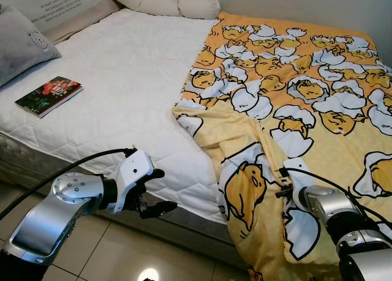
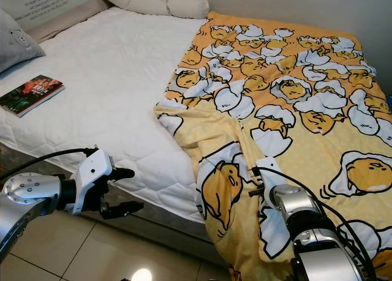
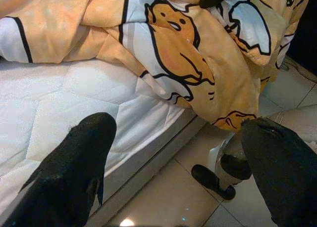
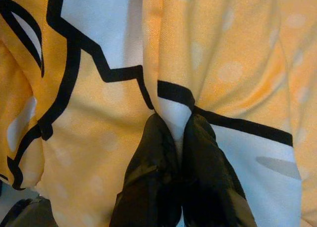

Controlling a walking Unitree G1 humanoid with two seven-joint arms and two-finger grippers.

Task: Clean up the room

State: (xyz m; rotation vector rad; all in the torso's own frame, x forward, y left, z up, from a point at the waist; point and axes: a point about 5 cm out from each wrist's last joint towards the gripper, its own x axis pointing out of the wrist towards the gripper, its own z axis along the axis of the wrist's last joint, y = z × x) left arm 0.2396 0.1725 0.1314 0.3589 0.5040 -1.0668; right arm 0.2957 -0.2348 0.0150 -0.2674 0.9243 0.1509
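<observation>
Yellow cartoon-egg blanket, soft and rumpled, drapes over the quilted white mattress; my right gripper pinches its fold tight. Left gripper gapes wide beside the mattress edge.

Tiled floor beside bed

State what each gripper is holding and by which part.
The right gripper pinches a fold of the yellow blanket where it lies on top of the bed. The left gripper is open, holding nothing.
</observation>
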